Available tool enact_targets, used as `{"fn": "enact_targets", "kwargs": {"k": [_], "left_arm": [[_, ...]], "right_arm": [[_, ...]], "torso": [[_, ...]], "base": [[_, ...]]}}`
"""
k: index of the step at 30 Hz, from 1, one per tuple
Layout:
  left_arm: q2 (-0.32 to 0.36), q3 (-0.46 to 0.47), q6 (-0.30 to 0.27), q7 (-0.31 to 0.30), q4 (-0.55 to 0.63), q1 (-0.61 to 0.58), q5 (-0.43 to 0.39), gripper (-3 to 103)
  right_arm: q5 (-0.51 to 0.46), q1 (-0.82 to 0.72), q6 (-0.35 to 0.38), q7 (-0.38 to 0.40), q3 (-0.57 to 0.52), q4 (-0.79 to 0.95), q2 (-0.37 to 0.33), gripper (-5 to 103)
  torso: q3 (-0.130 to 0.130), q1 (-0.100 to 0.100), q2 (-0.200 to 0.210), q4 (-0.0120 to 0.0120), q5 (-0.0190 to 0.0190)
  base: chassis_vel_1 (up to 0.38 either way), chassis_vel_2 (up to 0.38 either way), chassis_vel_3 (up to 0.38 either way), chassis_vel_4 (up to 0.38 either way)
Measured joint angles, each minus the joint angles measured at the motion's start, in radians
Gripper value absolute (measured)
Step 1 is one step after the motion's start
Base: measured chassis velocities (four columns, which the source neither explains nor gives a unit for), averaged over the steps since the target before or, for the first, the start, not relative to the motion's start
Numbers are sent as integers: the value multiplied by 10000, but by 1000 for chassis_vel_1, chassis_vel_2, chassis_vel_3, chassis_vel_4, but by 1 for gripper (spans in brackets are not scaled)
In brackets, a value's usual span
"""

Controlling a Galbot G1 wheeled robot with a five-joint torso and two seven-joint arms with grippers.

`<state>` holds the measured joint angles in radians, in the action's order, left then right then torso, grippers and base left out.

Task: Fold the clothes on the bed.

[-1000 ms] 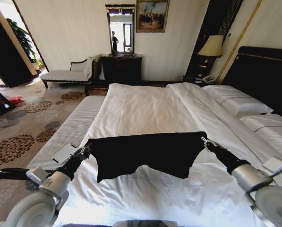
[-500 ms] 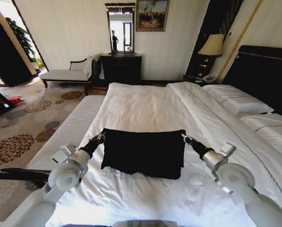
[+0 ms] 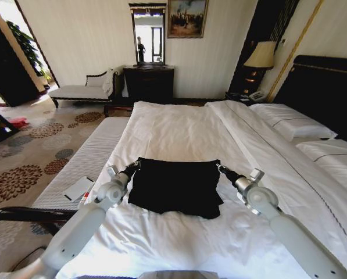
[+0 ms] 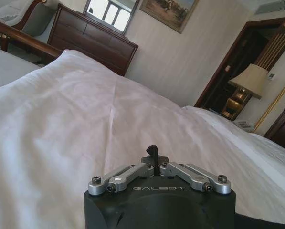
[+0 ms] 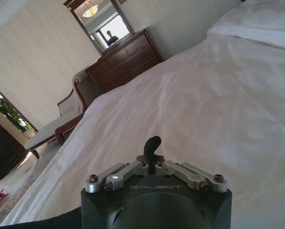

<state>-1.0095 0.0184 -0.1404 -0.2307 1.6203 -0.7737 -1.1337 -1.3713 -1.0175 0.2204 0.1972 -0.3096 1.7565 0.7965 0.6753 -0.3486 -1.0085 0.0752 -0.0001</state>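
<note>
Two arms reach out ahead of you over the bed (image 3: 179, 133), whose white sheets run up to the dark headboard and the white pillows (image 3: 292, 122) on your right. You have the black T-shirt (image 3: 174, 186) hanging doubled above the middle of the mattress, a dark, roughly rectangular bundle stretched between both arms. Your left gripper (image 3: 136, 165) is clenched on the shirt's far left corner; in its wrist view a small tuft of black cloth (image 4: 153, 151) pokes out between the closed fingers. Your right gripper (image 3: 219, 168) is likewise pinched tight on the far right corner, black fabric (image 5: 152, 144) sticking up from it.
</note>
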Motion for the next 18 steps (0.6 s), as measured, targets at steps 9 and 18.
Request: {"fn": "enact_targets", "kwargs": {"k": [9, 18], "left_arm": [[-657, -112, 67, 308, -1439, 928, 119, 0], [-1088, -269, 177, 594, -2429, 1329, 267, 0]], "right_arm": [[150, 1403, -163, -404, 1270, -1664, 237, 1], [274, 3158, -332, -956, 2594, -3215, 410, 1]], "torso": [[-2, 2, 0, 1, 2], [-2, 2, 0, -2, -1]], "base": [[0, 0, 0, 0], [0, 0, 0, 0]]}}
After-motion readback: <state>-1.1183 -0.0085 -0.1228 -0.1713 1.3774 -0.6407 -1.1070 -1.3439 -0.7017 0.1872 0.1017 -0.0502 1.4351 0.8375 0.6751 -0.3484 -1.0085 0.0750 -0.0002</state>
